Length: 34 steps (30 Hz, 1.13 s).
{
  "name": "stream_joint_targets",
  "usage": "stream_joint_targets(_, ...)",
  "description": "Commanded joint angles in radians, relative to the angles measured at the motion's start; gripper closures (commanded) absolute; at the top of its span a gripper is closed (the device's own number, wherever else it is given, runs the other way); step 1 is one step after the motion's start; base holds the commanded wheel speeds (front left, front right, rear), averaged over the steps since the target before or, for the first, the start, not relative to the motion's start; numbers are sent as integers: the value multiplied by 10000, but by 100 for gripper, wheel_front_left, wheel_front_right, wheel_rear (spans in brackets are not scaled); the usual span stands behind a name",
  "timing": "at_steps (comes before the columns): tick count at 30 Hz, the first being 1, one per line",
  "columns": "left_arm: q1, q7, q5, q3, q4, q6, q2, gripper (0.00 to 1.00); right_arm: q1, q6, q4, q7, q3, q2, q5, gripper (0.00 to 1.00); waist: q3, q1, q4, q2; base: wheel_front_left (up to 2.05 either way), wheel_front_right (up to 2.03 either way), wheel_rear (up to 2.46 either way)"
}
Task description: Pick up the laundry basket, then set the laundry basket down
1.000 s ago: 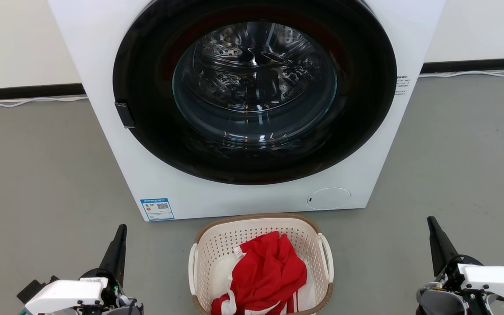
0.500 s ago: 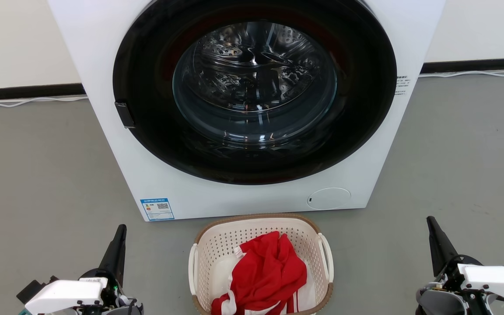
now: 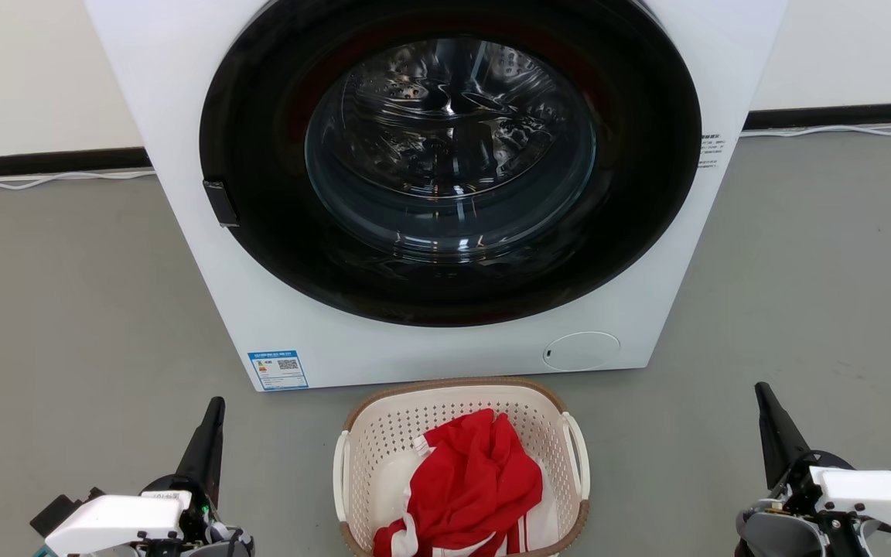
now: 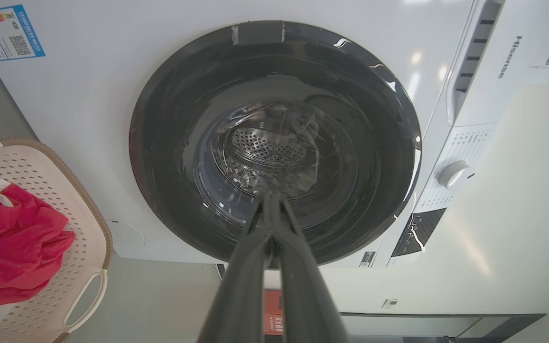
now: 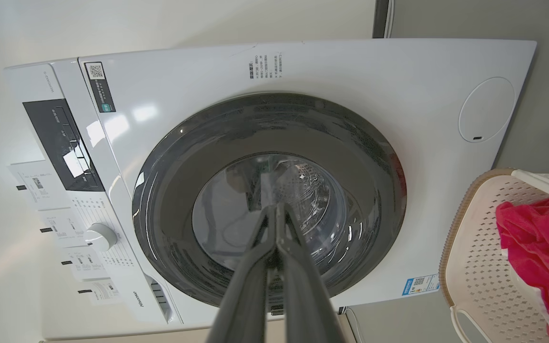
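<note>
Basket [image 3: 391,437] stands level on the floor [image 3: 66,309], just in front of the washer's [image 3: 275,340] lower front edge, midway between the arms. A red cloth [image 3: 476,480] is heaped inside.

Left gripper [image 3: 216,406]: fingers pressed together, holding nothing, well to the basket's left. Right gripper [image 3: 764,394]: same, well to its right. Neither touches the basket.

Stage: not settled. This fits a basket waiting to be lifted as well as one already set down and let go.

Handling, by judgement:
- The loop handles [image 3: 339,472] [image 3: 581,456] sit on the two sides facing the arms, and are the narrow holds.
- The load looks light and soft, heaped toward the near end, so the basket could tip that way if carried unevenly.
- There is little room behind it, against the washer.
</note>
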<state>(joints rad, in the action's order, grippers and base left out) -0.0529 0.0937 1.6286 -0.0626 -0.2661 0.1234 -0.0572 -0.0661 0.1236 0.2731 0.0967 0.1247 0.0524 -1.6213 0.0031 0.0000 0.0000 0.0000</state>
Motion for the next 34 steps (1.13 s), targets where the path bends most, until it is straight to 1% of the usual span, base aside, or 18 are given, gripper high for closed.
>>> stream_joint_targets(1,-535,49,-49,-330,217,73,-64,100,-409,71,-289,88,-205,51,48,100,0,0,0,0,0,0,0)
stream_joint_targets(34,-541,104,-106,-398,214,73,-16,100,-413,71,-287,120,-165,24,82,100,0,0,0,0,0,0,0)
